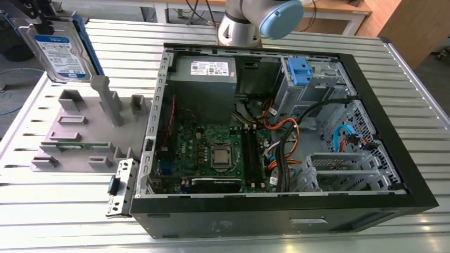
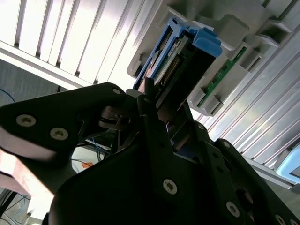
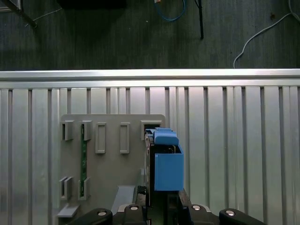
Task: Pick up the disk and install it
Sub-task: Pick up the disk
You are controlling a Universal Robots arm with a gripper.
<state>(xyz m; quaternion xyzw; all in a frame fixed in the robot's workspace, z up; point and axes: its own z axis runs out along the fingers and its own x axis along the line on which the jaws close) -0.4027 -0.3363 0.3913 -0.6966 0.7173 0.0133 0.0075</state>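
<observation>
The disk (image 1: 60, 50), silver-grey with a blue-and-white label and a blue rail frame, hangs upright at the exterior view's far left. It is above the far end of the grey fixture plate (image 1: 77, 132). My gripper (image 1: 50, 20) is shut on its top edge. In the first wrist view the disk (image 3: 166, 164) shows edge-on with its blue rail, and the gripper (image 3: 161, 206) grips it from behind. In the second wrist view the black fingers (image 2: 154, 122) clamp the disk (image 2: 176, 61), its connector end pointing away from the plate.
An open black computer case (image 1: 393, 132) lies on the slatted aluminium table (image 1: 422, 84), with motherboard (image 1: 211, 153), power-supply box (image 1: 204, 79), cables and a blue drive-bay latch (image 1: 299, 71). The fixture plate carries upright posts (image 1: 105, 100) and a green memory stick (image 1: 74, 146).
</observation>
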